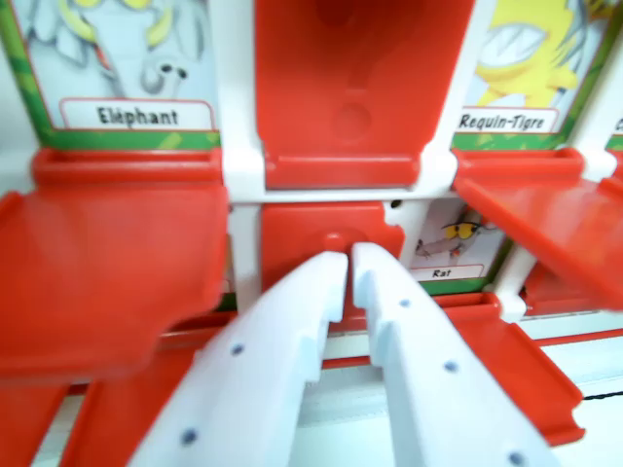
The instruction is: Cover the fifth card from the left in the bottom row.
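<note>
Target card: I judge it is the slot straight ahead of my camera, where a red flap (326,248) stands just past my fingertips; whether it is truly fifth from the left I cannot tell from this close.
Neighbours: the Rat card (450,248) shows uncovered just to the wrist view's right; Eléphant card (136,68) and Requin-Tigre card (516,68) sit in the row above, with another raised red flap (341,92) between them.
Risk: my tips are very near the flap's edge, so I think a push off-centre could slide past it, or catch the white frame (243,185) and shift the whole board.
Second risk: a wide sweep could knock the lowered flap (107,272) on the wrist view's left.
End effector (348,258): nearly closed, only a thin gap between the tips, gripping nothing.
Pose: reaching forward and low, both white fingers (263,360) pointing into the slot.
</note>
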